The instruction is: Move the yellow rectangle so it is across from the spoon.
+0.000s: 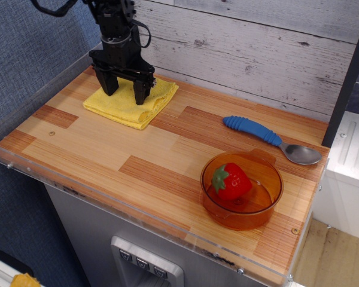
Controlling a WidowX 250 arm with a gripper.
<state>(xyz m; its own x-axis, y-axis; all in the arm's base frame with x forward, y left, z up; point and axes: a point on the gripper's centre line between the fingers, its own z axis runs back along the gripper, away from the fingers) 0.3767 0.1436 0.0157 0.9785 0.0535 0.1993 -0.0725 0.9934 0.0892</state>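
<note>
Wooden counter [137, 155] of striped light and dark planks, edged by a clear plastic guard and backed by a whitewashed plank wall [257, 48], is shown from above and to the front. At far left, toward the back corner, the yellow rectangle [128, 106] is seen lying flat with its layered edges turned toward the front right. Directly over it the gripper [124, 91] is held upright, its two black fingers spread apart, one planted on the cloth near its left part and the other near its middle; nothing is clamped between them. The cloth is thus placed immediately below the hand, not to either side of it.

Further right, the spoon [272, 139] is laid near the back wall, its blue ribbed handle pointed left toward the cloth and its silver bowl pointed right and slightly forward. Its long axis is run roughly left to right, so that the cloth is found well apart from the handle's end, at the opposite end of the counter and roughly along that axis. In front of the spoon an orange bowl [242, 190] is set, with a red strawberry [230, 180] inside it.

The cloth may be judged close to its intended place.
</note>
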